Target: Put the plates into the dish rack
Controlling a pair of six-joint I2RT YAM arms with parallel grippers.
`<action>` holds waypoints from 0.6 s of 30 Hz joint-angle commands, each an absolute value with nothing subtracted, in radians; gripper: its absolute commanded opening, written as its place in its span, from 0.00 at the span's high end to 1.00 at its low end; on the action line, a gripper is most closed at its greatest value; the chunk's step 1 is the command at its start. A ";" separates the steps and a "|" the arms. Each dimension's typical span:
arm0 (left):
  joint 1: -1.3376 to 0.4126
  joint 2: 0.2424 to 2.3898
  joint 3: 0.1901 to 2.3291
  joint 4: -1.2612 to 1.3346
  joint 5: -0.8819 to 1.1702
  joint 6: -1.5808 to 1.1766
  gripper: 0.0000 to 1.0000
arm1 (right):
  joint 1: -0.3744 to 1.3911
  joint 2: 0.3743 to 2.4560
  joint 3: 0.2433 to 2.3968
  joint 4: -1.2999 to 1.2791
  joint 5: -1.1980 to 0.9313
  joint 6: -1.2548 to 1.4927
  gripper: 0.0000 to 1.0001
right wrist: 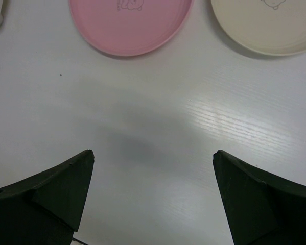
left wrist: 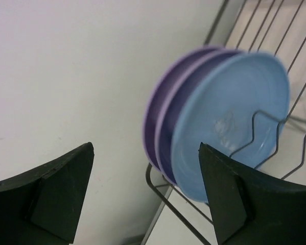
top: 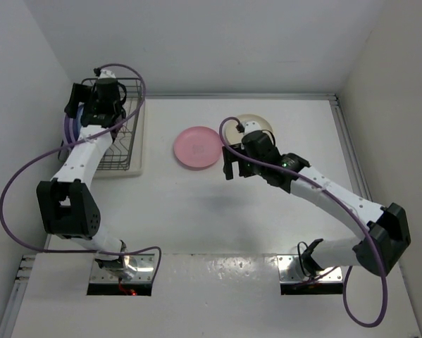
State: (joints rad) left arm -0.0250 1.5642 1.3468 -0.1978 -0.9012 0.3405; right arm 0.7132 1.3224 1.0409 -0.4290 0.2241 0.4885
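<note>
One white matte table (top: 218,211) carries everything. At its far left corner sits the rectangular dark wire dish rack (top: 126,151) on a pale cream tray base, with the left arm reaching over it.

Three plates stand on edge between its prongs, packed close at the wall end: two round lilac purple plastic plates (left wrist: 158,122) and, just beside them, a round blue plastic plate (left wrist: 229,112). Two more lie flat mid-table, near each other but apart: a round pink plastic plate (top: 198,147) and a round cream plastic plate (right wrist: 265,25).

The left gripper (left wrist: 145,150) hangs with its jaws spread wide and nothing between them, just beside the racked plates. The right gripper (right wrist: 153,155) is equally wide and empty, poised over bare table on the near side of the pink and cream plates.

Likely trouble lies at both ends. A careless pull-out could catch a left finger on the blue plate's rim and topple the tight trio. On the right, a shallow plate lying flat on a smooth top will probably skid rather than lift.
</note>
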 commanded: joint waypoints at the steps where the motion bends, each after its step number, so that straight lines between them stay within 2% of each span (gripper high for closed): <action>1: -0.070 1.523 1.465 -0.283 -0.897 0.299 0.12 | 0.695 1.299 1.032 -0.425 0.232 0.525 0.00; 6: -0.251 1.488 1.583 -0.428 -0.772 0.229 0.12 | 0.651 1.273 0.999 -0.433 0.255 0.577 0.00; 10: -0.426 1.488 1.524 -0.532 -0.291 0.239 0.12 | 0.588 1.238 0.937 -0.439 0.259 0.646 0.00; 11: -0.461 1.544 1.523 -0.566 -0.249 0.229 0.12 | 0.562 1.233 0.910 -0.442 0.255 0.659 0.00; 15: -0.437 1.737 1.554 -0.600 -0.126 0.143 0.12 | 0.525 1.189 0.850 -0.459 0.270 0.673 0.00; 18: -0.388 1.860 1.653 -0.630 -0.061 0.077 0.12 | 0.509 1.141 0.805 -0.466 0.290 0.669 0.00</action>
State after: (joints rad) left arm -0.4568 1.7599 1.5929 -0.5423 -0.1944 0.1757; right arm 0.5205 1.1915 0.8352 -0.4644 0.2588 0.6445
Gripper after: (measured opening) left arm 0.884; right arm 0.996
